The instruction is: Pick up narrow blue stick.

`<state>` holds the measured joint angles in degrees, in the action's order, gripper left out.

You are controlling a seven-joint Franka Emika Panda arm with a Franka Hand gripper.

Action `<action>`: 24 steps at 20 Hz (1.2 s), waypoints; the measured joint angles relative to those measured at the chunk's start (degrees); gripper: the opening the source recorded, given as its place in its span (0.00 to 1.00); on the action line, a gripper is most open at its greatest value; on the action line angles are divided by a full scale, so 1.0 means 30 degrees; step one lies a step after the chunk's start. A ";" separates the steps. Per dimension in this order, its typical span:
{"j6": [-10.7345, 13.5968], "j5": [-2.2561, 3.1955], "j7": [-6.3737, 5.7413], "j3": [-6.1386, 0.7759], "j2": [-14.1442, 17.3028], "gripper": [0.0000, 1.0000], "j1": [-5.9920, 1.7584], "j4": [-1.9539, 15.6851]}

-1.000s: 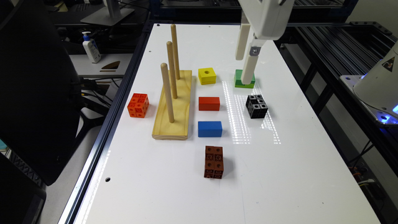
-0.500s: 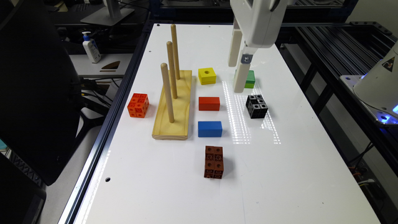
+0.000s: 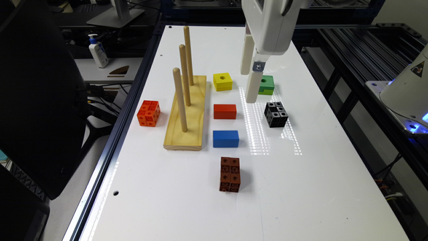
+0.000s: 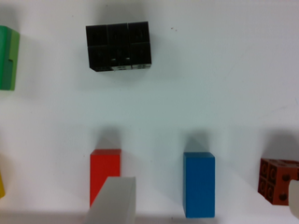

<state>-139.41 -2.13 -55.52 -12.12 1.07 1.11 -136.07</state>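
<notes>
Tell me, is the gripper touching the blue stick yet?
Apart. In the exterior view the gripper hangs beside the green block, with the red block lying between it and the blue stick.

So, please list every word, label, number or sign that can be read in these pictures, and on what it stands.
No text is legible.
Pump bottle: it carries a blue label, too small to read.
Warning triangle on the white machine at the exterior view's right: a yellow sign with a dark symbol, too small to make out.
The narrow blue stick, red block and other blocks bear no writing.
</notes>
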 joint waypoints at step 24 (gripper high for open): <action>-0.2037 0.0147 -0.0005 -0.0005 0.3390 1.00 -0.0009 0.1202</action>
<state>-145.52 -1.69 -55.53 -12.14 11.24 1.09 -132.47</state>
